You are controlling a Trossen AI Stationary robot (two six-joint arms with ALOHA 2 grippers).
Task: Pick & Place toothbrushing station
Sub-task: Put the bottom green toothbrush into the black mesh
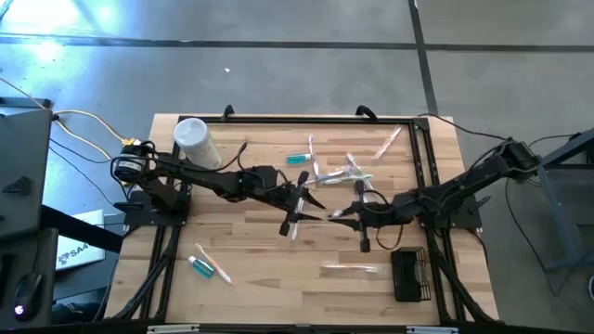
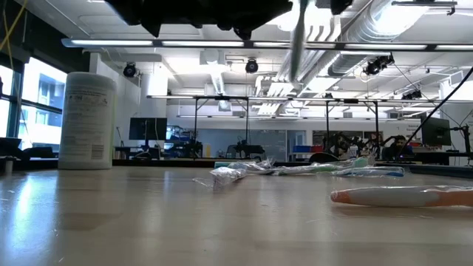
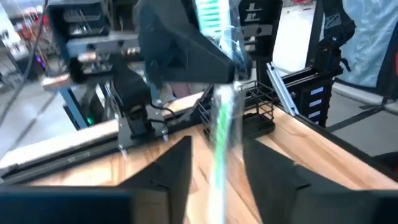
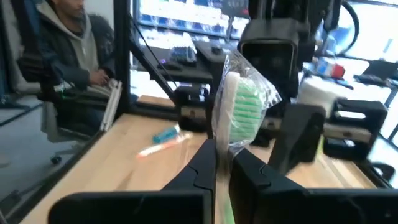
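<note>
High view shows two dark arms meeting mid-bench. The right claw (image 4: 222,163) is pinched on a wrapped green-bristled toothbrush (image 4: 239,112), held in the air above the bench (image 1: 260,278). The left claw (image 3: 217,162) stands spread around the same brush's other end. Roughly six more toothbrushes lie scattered, though the tangled cluster (image 1: 339,172) is hard to count. Two teal toothpaste tubes (image 1: 297,159) are visible. One black mesh holder (image 1: 409,275) sits near the right front corner; one white canister (image 1: 196,142) stands back left.
</note>
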